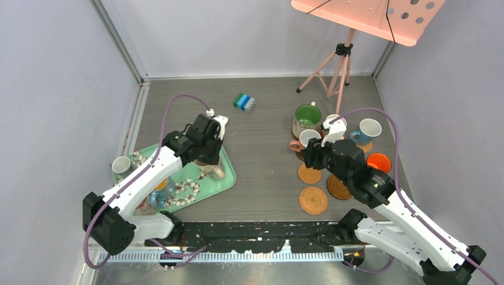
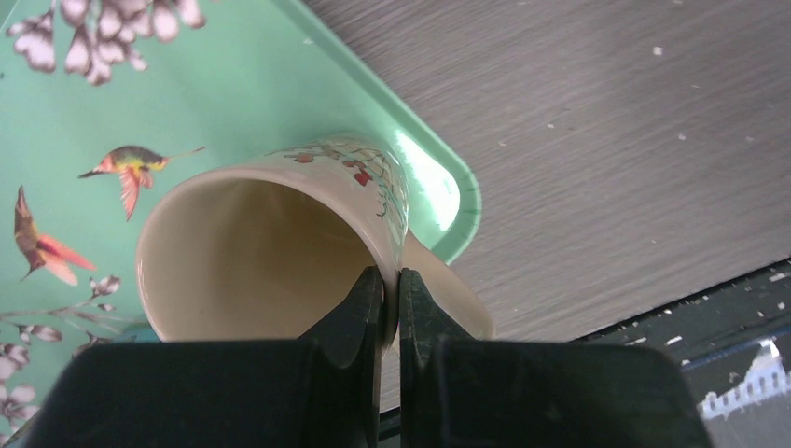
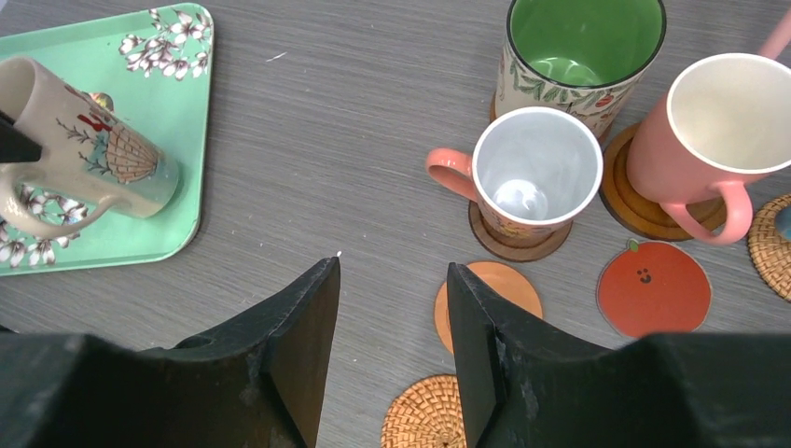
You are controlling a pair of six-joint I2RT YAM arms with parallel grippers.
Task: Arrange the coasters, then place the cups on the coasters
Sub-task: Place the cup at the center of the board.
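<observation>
**Over the tray's near corner: cream cup pinched by the left arm, bare coasters far to its right**

Grip. We find the left gripper [image 2: 390, 301] pressed together on the wall of the cream cup [image 2: 252, 238], one finger inside the rim and one outside. The right gripper [image 3: 392, 280] stands spread and holds nothing.

Position. The cup hangs over the corner of the mint-green tray [image 2: 280, 93]. It is tilted, with its long axis leaning, its mouth toward the wrist and its handle on the low side.

Governing relation. The bare coasters lie across the table [image 3: 326, 112] to the right of the cup, well apart from it. The plain orange coaster [image 3: 504, 280] is the nearest of them. The right gripper hovers over that coaster, so in our judgement it may stand in the way of the left arm's carry.

Count, cups. We count eight: five in the right-hand cluster, one of them partly hidden, and three at the tray, one half-covered by the left arm.

Count, coasters. The right wrist view shows seven:
- three under cups
- the plain orange one
- the pumpkin-faced coaster [image 3: 653, 287]
- a wicker coaster [image 3: 424, 420]
- a second wicker one at the frame's edge

From above, a brownish disc shows under the right arm. We cannot tell whether it is an eighth.
</observation>
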